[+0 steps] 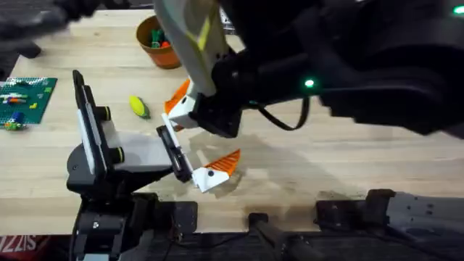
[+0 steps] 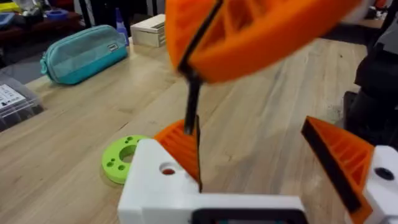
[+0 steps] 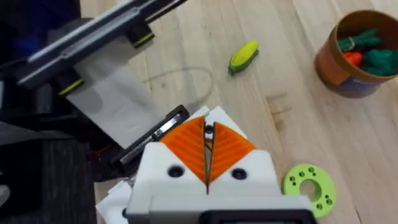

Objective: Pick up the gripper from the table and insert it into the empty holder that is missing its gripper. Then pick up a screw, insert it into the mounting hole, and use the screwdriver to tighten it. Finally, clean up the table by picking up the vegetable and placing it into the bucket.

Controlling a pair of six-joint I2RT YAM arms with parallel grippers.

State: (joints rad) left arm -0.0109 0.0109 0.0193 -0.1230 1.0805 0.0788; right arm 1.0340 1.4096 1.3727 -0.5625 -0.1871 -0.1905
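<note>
My left gripper [image 1: 204, 132] [image 2: 255, 149] is open, and each white holder [image 2: 158, 190] carries an orange ribbed gripper wedge [image 2: 176, 142]. My right gripper [image 3: 207, 148] [image 2: 249, 34] hangs just above it, shut on a thin dark rod [image 2: 195, 118] that points down at the wedge beside the mounting hole [image 2: 166, 169]. The right arm [image 1: 326, 65] reaches across from the right. The yellow vegetable [image 1: 138, 106] [image 3: 243, 56] lies on the table behind the left gripper. Farther back stands the orange bucket [image 1: 159, 43] [image 3: 357, 56], with toy pieces inside. The screwdriver's blue body is out of view.
A flat green ring disc [image 2: 121, 158] [image 3: 308, 186] lies on the wood close to the left gripper. A green brick plate [image 1: 25, 98] sits at the far left. A teal pouch [image 2: 84, 53] and a clear box [image 2: 15, 102] lie off to one side.
</note>
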